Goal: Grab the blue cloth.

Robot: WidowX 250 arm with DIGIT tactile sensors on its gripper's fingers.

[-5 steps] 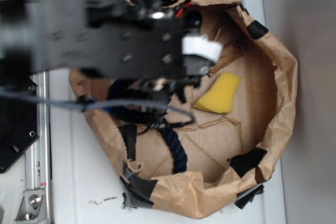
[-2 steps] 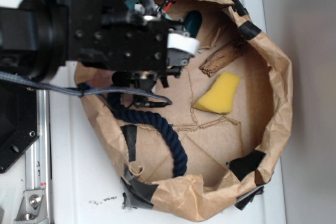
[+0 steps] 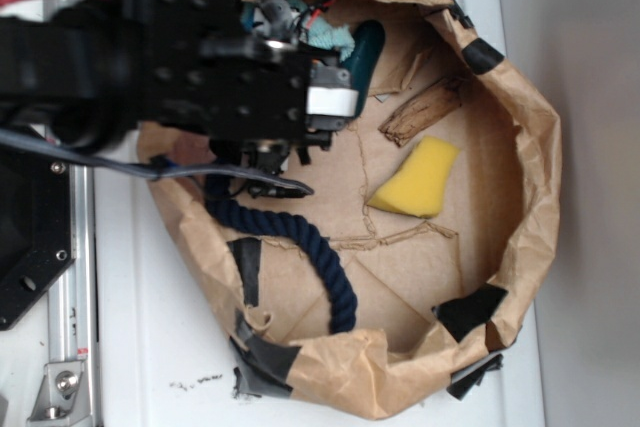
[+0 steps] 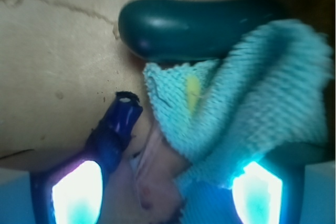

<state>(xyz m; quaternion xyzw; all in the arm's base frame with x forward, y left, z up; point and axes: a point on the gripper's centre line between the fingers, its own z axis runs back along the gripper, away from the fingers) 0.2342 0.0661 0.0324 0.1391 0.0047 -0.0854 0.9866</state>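
The blue cloth (image 4: 252, 93) is a pale teal woven rag, bunched up against the glossy dark green oblong thing (image 4: 199, 27). In the wrist view my gripper (image 4: 194, 148) is open and low over the brown paper floor. The left finger (image 4: 118, 124) stands over the navy rope. The cloth drapes into the gap and under the right finger. In the exterior view only a patch of the cloth (image 3: 337, 40) shows beside the black arm (image 3: 240, 77), which hides the fingers.
A crumpled brown paper basin (image 3: 535, 177) holds everything. A yellow sponge (image 3: 417, 179) lies at its middle, a thick navy rope (image 3: 318, 257) curves along the left side, and a brown cardboard scrap (image 3: 420, 112) lies above the sponge. Black tape patches dot the rim.
The arm has come down and shifted left toward the basin's upper left corner. The green thing and then the cloth have come into sight beside it.
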